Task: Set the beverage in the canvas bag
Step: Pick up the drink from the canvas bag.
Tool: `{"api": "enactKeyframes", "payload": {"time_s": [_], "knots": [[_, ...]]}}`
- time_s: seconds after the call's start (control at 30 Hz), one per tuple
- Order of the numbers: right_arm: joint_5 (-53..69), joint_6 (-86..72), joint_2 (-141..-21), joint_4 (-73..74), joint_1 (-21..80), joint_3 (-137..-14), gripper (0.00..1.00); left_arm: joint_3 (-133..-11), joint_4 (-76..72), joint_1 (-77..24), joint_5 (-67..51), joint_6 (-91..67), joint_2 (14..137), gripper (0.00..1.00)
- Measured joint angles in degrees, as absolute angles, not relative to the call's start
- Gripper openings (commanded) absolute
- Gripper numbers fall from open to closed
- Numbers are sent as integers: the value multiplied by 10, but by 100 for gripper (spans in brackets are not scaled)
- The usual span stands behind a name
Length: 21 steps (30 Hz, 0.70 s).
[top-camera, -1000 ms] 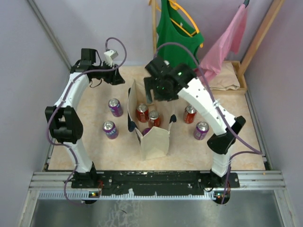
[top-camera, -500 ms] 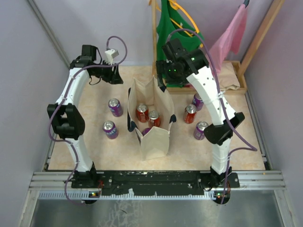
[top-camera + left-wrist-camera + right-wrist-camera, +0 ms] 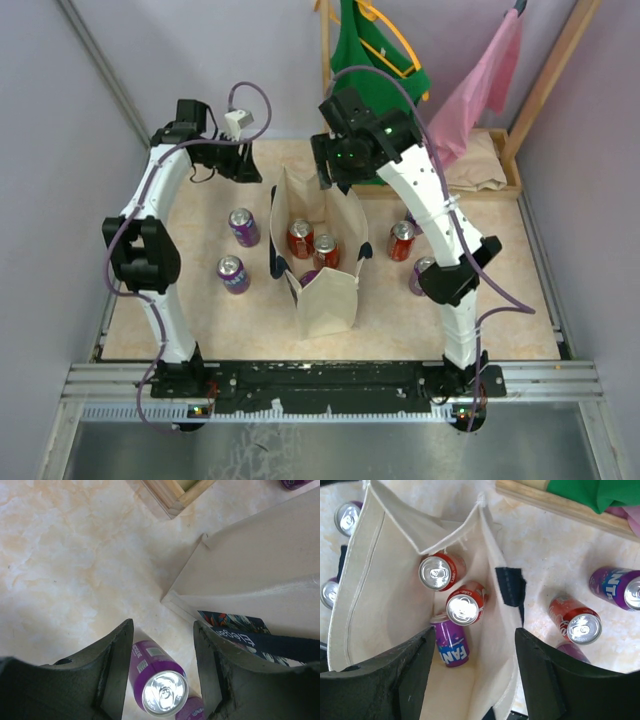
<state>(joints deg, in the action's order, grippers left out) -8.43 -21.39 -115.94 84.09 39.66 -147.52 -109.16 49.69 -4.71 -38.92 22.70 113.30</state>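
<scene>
Right hand (image 3: 474,636) open, empty, above canvas bag (image 3: 365,580)

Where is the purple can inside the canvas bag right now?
The purple can is inside the canvas bag, beside two red cans. In the top view it is at the bag's near end.

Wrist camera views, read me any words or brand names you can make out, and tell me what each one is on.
"FAN": purple can inside the canvas bag, rest hidden.
"FANT": second purple can, outside the bag.
Red can outside: white script, too blurred.
Dark label at the bag's edge, left wrist: begins "Ele", rest unreadable.
</scene>
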Motion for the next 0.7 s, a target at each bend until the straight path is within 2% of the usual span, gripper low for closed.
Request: {"api": "enactKeyframes", "payload": {"time_s": [0.3,0.57,0.7], "knots": [[-138,-175,-1141,815,472,-1359,65,-1083,411,-47,-411,185,1162,57],[-123,-221,-1124,781,512,-1237,66,-1011,369,-47,-433,180,1140,57],[-101,-256,-1134,764,524,-1226,67,-984,365,-47,-442,185,1122,57]]}}
